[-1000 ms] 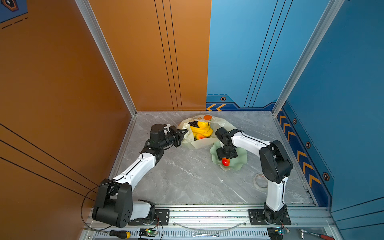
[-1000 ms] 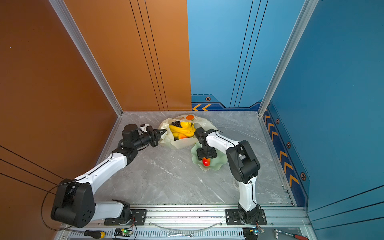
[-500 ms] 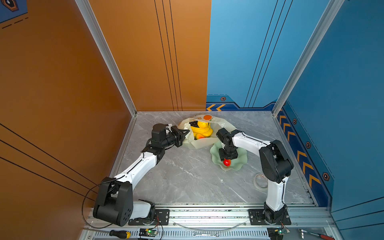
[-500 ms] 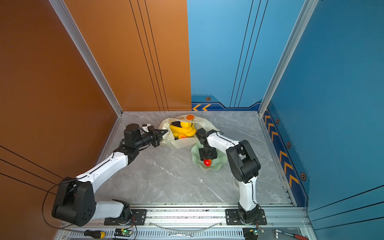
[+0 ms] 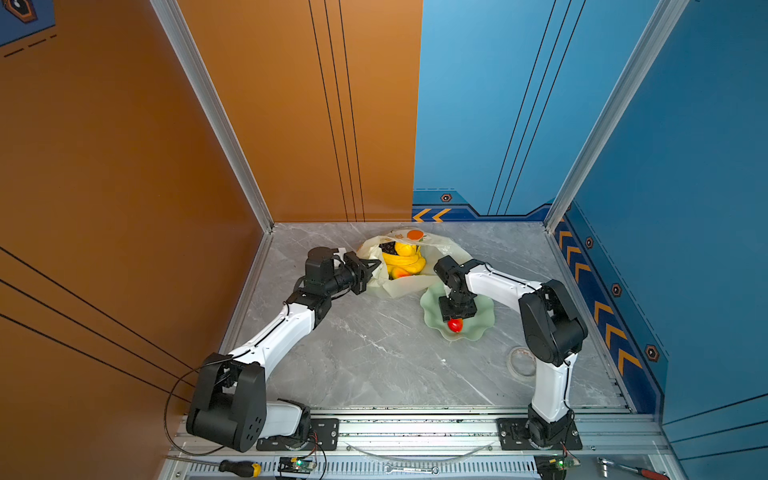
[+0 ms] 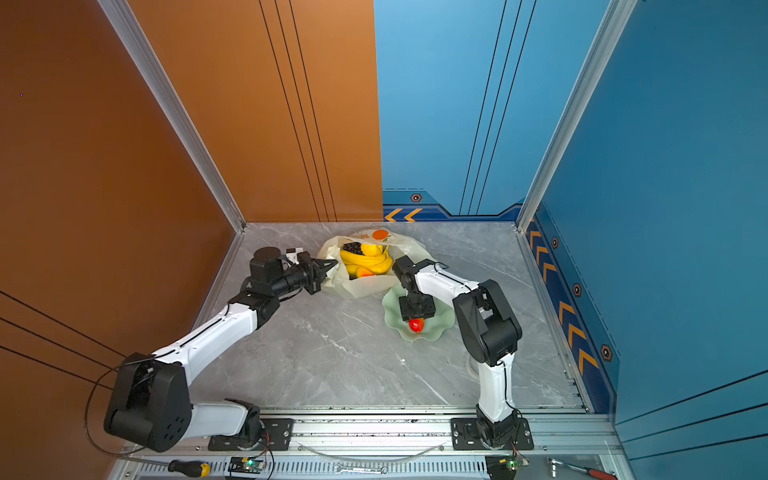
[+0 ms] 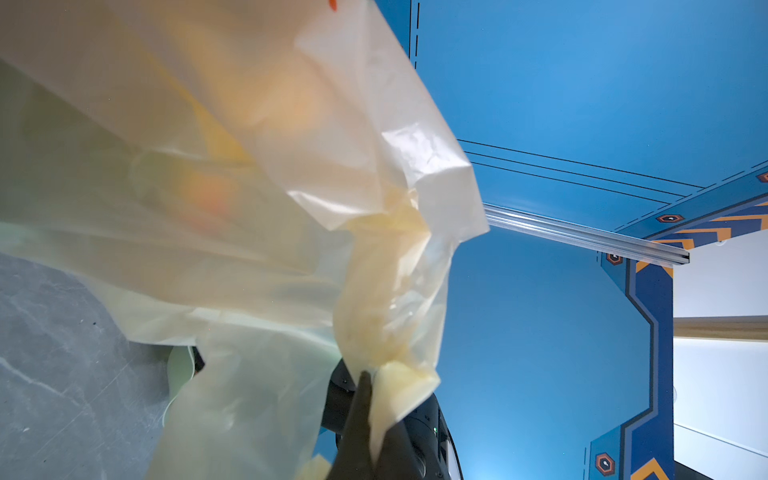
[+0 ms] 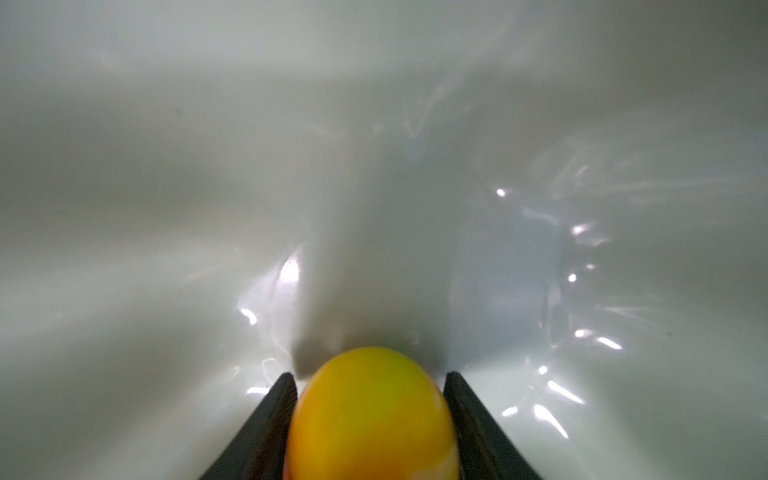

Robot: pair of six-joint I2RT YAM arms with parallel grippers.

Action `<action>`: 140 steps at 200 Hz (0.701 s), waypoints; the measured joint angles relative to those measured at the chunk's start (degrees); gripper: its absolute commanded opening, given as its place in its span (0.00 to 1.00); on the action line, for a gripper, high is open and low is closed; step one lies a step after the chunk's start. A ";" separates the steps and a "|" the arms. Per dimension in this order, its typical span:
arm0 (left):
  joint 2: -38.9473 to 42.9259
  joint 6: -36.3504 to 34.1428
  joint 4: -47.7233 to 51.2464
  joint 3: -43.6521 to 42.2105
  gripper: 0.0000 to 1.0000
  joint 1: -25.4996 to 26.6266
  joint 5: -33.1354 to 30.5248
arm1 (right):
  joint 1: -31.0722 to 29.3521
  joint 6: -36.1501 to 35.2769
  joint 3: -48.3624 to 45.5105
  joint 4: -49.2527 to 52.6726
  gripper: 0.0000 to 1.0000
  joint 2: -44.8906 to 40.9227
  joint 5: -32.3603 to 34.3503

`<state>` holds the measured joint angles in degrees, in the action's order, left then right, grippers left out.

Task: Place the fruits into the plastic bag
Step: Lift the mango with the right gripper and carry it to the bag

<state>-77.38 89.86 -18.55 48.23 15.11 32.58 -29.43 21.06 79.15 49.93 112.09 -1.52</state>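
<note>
Mango [image 8: 370,415] seemingly clasped by right gripper [image 8: 370,374], jaws part-spread; left gripper [image 7: 374,386] pinches plastic bag [image 7: 249,208] edge.

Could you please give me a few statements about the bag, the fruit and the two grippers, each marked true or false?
1. The left gripper is shut on the edge of the bag. True.
2. The bananas lie on the bare table. False: they sit inside the bag.
3. The right gripper has a mango between its fingers. True.
4. The mango is already in the bag. False: it is over the green dish, outside the bag.
5. Dark grapes show inside the bag. True.
</note>
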 measured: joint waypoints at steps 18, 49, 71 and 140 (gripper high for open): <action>0.00 -0.02 -0.02 0.02 0.00 0.37 -0.28 | 0.33 0.02 0.00 0.00 0.54 -1.27 -0.26; 0.00 -0.02 0.00 0.02 0.00 1.16 -0.85 | 1.27 0.04 -0.09 0.00 0.54 -4.48 -1.68; 0.00 -0.02 0.00 0.02 0.00 1.75 -1.25 | 1.99 0.26 -0.85 0.00 0.54 -7.39 -2.95; -0.11 -0.02 0.04 0.11 0.00 4.22 -3.15 | 5.92 2.64 -4.15 -1.09 0.54 -16.72 -14.21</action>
<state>-77.49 89.84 -18.50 48.34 19.33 29.43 -23.51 23.70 75.00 48.84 95.37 -15.73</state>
